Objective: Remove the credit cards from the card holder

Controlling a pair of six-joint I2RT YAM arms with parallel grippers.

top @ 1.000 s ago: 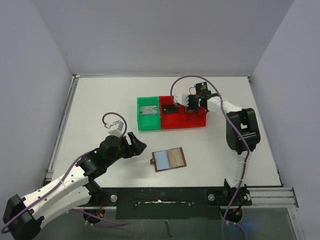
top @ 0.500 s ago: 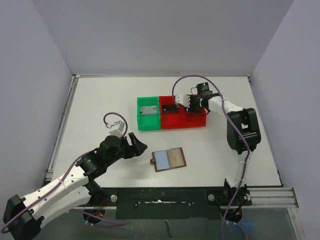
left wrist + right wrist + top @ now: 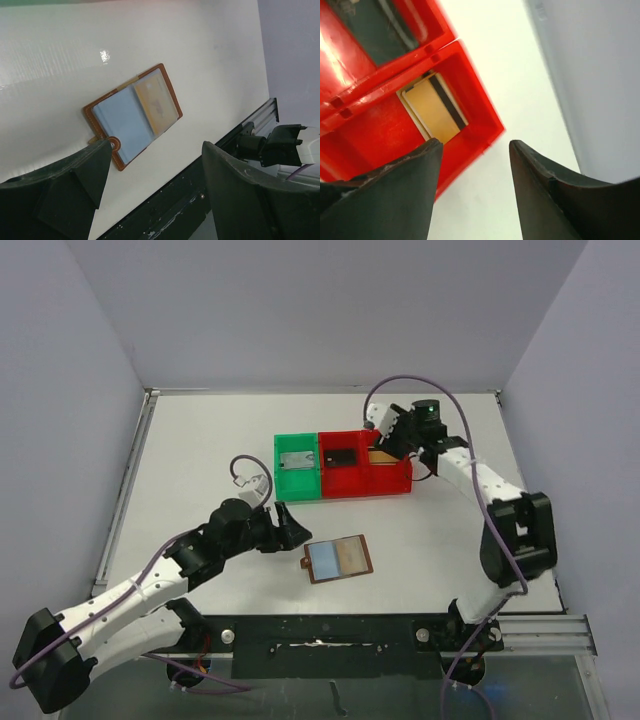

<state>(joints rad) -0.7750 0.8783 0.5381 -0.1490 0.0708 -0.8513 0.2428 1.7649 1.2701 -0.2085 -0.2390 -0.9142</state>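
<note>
1. The card holder (image 3: 337, 559) lies open and flat on the table (image 3: 200, 440), close to the near edge and between the two arms, with its pale blue-grey pockets facing up inside the brown edging.
2. A gold-yellow card (image 3: 156, 102) sits in one pocket, on the half away from the small snap tab (image 3: 115, 145). The other pocket shows only blue-grey.
3. The left end effector (image 3: 156, 146) hovers just left of the card holder in the top view. Its fingers are spread wide with nothing between them, and the wrist view frames the holder in the gap.
4. Well apart from the holder, towards the back of the table, stand three bins in a row, touching side by side: a green bin (image 3: 297, 490), a middle red bin (image 3: 340, 485) and a right red bin (image 3: 395, 483).
5. A second gold-yellow card (image 3: 435, 107) with a dark stripe along one long edge lies flat on the floor of the right red bin.
6. A dark card (image 3: 340, 456) lies in the middle red bin, and a grey card (image 3: 294, 460) in the green bin.
7. The right end effector (image 3: 475, 143) hangs above the right red bin, near its outer rim. Its fingers are parted and grip nothing, and the striped card lies loose below them.
</note>
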